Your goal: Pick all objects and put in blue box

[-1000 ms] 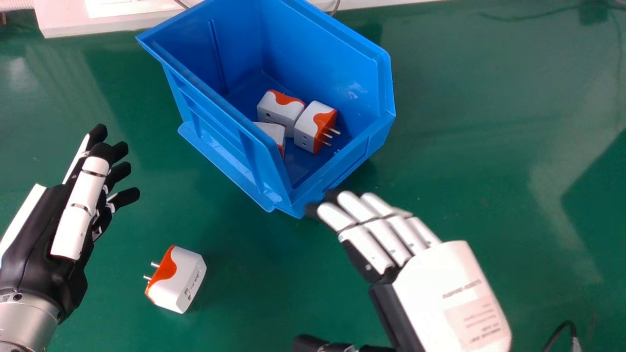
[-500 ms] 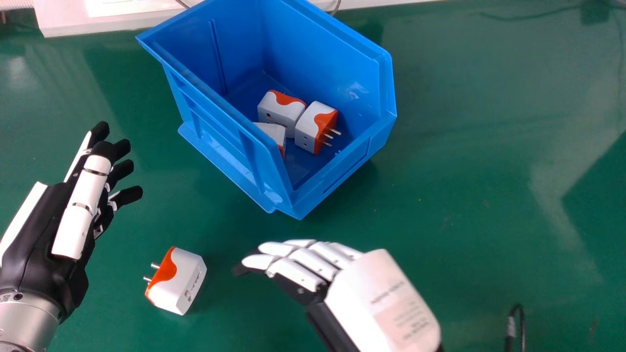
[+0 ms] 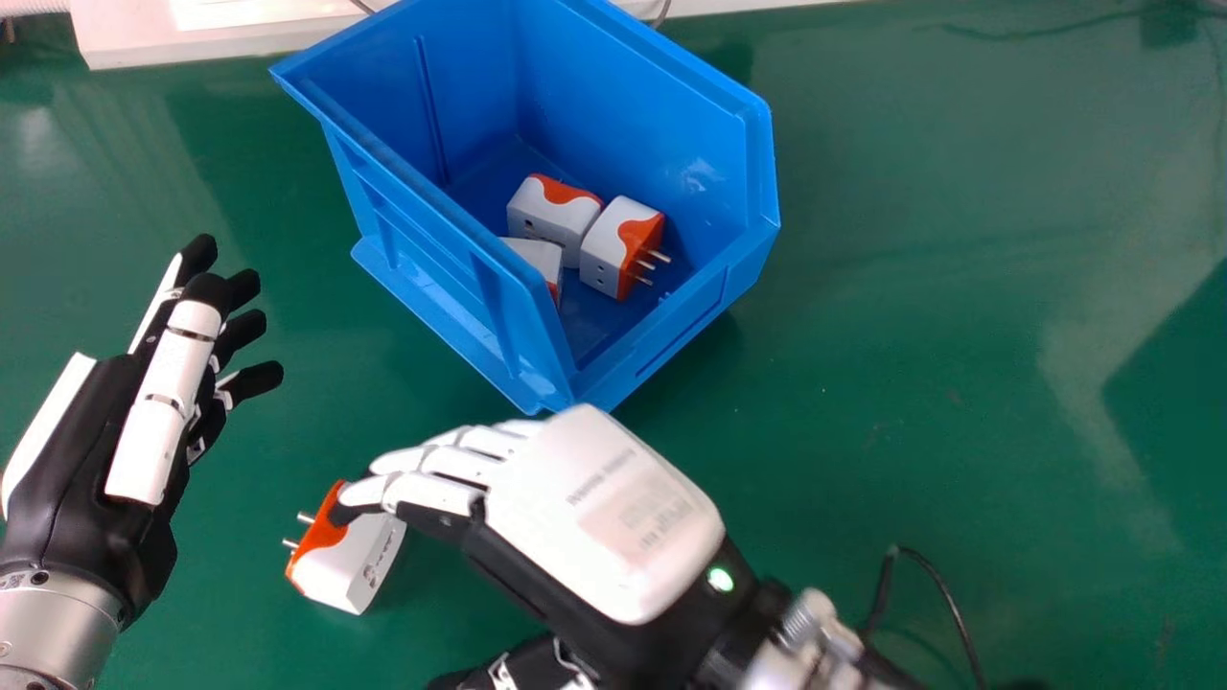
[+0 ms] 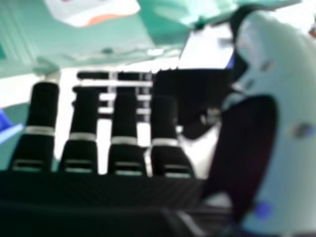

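Plainly, green table (image 3: pixel 959 249) beneath everything. On it, blue box (image 3: pixel 671 77) with three white-and-orange plugs (image 3: pixel 606 251) inside. Next, right hand (image 3: pixel 594 508) above the loose plug (image 3: pixel 350 565), fingers gently bent, thumb apart from them; cannot tell whether touching. Then left hand (image 3: pixel 158 412), fingers extended and slightly spread. Last, same loose plug, lying on the table between both hands, prongs toward the left one.
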Controlling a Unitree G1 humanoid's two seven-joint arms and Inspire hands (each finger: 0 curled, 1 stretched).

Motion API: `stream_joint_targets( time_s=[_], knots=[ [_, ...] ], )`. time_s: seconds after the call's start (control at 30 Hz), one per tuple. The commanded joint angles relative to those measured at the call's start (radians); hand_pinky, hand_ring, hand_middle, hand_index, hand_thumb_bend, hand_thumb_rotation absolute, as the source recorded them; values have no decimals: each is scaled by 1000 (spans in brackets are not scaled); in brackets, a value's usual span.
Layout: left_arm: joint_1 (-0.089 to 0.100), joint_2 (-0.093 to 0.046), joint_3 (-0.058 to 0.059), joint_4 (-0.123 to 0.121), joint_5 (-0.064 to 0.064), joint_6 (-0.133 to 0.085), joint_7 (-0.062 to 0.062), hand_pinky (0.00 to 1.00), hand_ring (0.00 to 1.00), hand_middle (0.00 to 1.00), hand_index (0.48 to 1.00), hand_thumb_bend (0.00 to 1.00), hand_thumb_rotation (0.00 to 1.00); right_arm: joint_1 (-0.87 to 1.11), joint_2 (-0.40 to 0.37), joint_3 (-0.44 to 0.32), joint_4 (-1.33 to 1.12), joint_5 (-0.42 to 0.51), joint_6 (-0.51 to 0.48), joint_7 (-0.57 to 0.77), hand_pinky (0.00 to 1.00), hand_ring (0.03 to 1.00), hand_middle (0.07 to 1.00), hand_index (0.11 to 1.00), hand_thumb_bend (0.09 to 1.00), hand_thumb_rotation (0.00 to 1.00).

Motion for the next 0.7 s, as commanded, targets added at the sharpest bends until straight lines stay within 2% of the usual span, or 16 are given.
stream_joint_targets(
  time_s=[0.0,0.03,0.07,0.17,0.27,0.43,0.67],
  knots=[
    [-10,4,-2,-20,-1,-3,5,871,948,963,1000,432,1000,-86,22,2,17,29,-16,43,654,793,820,778,441,103],
    [-11,4,-3,-26,-1,3,8,871,948,963,1000,432,1000,-121,25,-2,33,37,-20,63,666,803,827,784,402,82],
    [-12,4,-4,-30,-1,8,11,871,948,963,1000,432,1000,-149,27,-4,45,45,-23,81,666,803,827,784,402,82],
    [-14,2,-6,-30,1,14,16,872,948,963,1000,432,1000,-222,36,-5,74,67,-16,136,693,820,841,793,291,42],
    [-16,2,-9,-32,3,17,21,872,948,963,1000,431,1000,-269,48,6,92,64,-3,180,708,832,853,795,259,17],
    [-18,4,-13,-33,6,21,30,872,948,963,1000,427,1000,-328,64,22,122,49,13,230,708,836,857,795,274,6],
    [-17,9,-22,-37,19,18,34,872,948,962,1000,424,1000,-428,89,70,147,-25,62,340,713,847,869,804,334,1]
  ],
)
